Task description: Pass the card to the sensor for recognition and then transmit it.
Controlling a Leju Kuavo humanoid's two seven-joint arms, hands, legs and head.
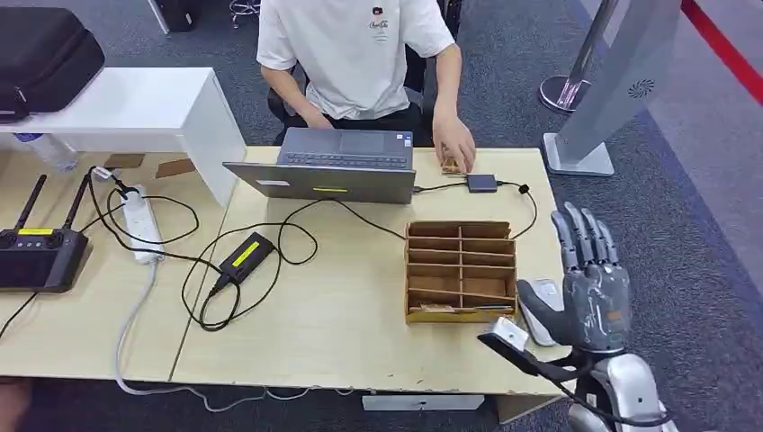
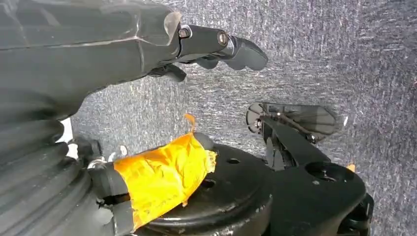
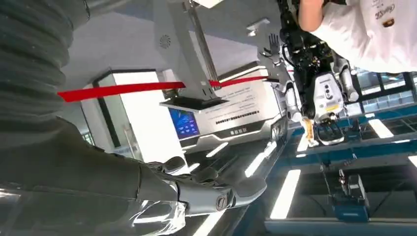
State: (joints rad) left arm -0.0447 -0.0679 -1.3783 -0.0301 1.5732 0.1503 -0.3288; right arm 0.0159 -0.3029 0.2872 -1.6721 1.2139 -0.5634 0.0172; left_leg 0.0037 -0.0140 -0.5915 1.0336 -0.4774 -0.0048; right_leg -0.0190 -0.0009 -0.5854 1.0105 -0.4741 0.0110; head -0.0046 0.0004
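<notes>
The robot's right hand [image 1: 589, 288] rises empty, fingers [image 1: 580, 236] spread, beside the card box [image 1: 461, 270] on the desk [image 1: 342, 315]; cards lie unpicked, sensor step apparently pending. Left hand [image 2: 216, 46] hangs empty.

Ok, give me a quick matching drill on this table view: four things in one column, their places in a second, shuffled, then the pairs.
Things:
1. grey open laptop
2. brown cardboard divided organizer box
3. black handheld controller with two antennas
4. robot's right hand

Places:
A. raised past the table's right edge, fingers apart, holding nothing
B. far left of the table
C. in front of the seated person in a white shirt
D. right part of the table, near the front edge

Pairs: 1-C, 2-D, 3-B, 4-A
</notes>
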